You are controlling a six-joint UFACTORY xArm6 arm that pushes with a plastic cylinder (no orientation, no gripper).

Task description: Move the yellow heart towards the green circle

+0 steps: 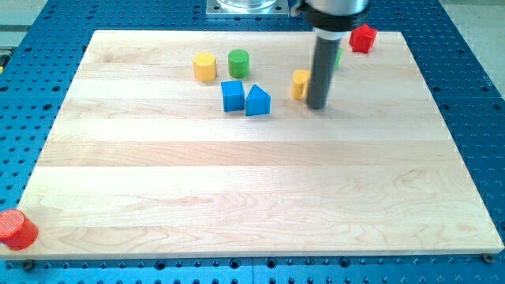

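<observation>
On the wooden board (260, 197) there are two yellow blocks (205, 67) (301, 84), two blue blocks (232, 95) (257, 101), two green blocks (238, 62) (338, 57) and two red blocks (363, 38) (16, 229).

Your arm shows only as its last section, entering from the view's top edge, right of centre. Up there sits a wide, rounded collar, cut off by the frame, so you cannot see the wrist or any joint above it. From the collar a straight dark grey cylindrical rod (319, 67) drops down, standing upright with no visible tilt. It looks smooth and even in width along its whole length. Its lower end, my tip (318, 106), is flat and appears to rest on the surface in the upper right part of the view. The arm carries no gripper.
</observation>
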